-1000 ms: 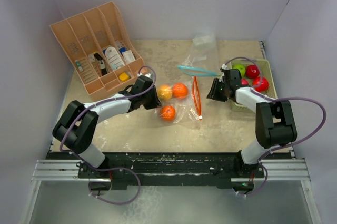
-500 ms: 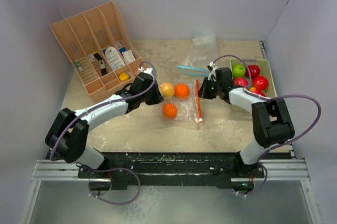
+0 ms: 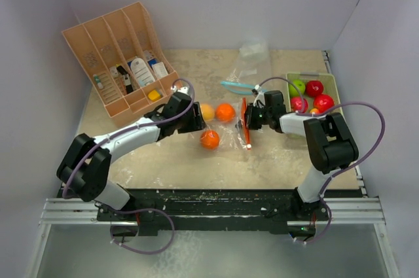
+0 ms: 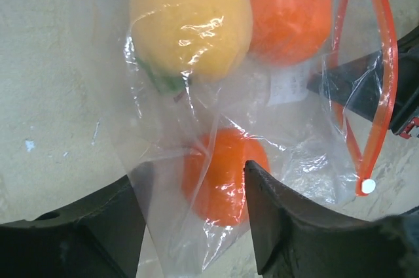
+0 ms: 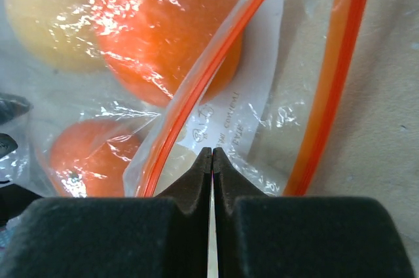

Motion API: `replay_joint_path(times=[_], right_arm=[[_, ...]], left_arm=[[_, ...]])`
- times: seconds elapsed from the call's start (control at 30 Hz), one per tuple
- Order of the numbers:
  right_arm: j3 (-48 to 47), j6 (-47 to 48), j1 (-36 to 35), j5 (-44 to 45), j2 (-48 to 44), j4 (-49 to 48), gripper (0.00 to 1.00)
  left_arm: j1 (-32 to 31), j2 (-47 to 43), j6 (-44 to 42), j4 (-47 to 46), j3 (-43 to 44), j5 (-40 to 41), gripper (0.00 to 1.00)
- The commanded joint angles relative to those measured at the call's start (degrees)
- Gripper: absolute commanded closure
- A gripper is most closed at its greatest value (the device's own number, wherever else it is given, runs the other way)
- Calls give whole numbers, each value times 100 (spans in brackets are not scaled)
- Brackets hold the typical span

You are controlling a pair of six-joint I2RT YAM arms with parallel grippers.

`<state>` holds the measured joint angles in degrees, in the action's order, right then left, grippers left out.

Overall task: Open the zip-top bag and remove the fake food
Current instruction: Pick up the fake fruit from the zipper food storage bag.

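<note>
The clear zip-top bag [image 3: 233,129] lies mid-table, its orange zip [image 3: 245,124] open. Inside are fake food pieces: a yellow-orange fruit [image 3: 207,112] and two orange ones [image 3: 225,112] [image 3: 210,139]. My left gripper [image 3: 194,121] is open at the bag's closed end. In the left wrist view its fingers [image 4: 281,219] straddle loose bag film and the lower orange fruit [image 4: 222,173]. My right gripper [image 3: 249,118] is shut, tips [image 5: 211,154] at the bag's mouth between the two zip strips [image 5: 216,62]. I cannot tell whether film is pinched.
A pale green tray [image 3: 332,82] at the right holds a green fruit [image 3: 297,87] and red fruits [image 3: 315,87]. A tan divided organizer [image 3: 124,62] stands at the back left. Another clear bag with a teal zip [image 3: 236,85] lies behind.
My right gripper moved left from the tray to the bag's mouth and shut. The left gripper opened, releasing the bag's closed end.
</note>
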<state>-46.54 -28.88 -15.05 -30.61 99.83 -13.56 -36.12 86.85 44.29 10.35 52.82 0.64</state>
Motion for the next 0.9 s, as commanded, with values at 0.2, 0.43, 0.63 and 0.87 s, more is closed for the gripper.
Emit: replay_joint_path(times=[0.2,0.43,0.63,0.87], right_arm=[[3,-271,2,-611,80,-819,96],[-60,-208,2,-610,30,-615,96],[-87,-101,11,-528,-38,-419,96],[-194,-103,19,-575,105,-518,95]], left_arm=[[1,-335,-630,157,1126,409,76],[-45,722,-843,136,2288,126,100],[-2,396,-836,582,2141,779,95],[204,-842,-786,401,1291,863,89]])
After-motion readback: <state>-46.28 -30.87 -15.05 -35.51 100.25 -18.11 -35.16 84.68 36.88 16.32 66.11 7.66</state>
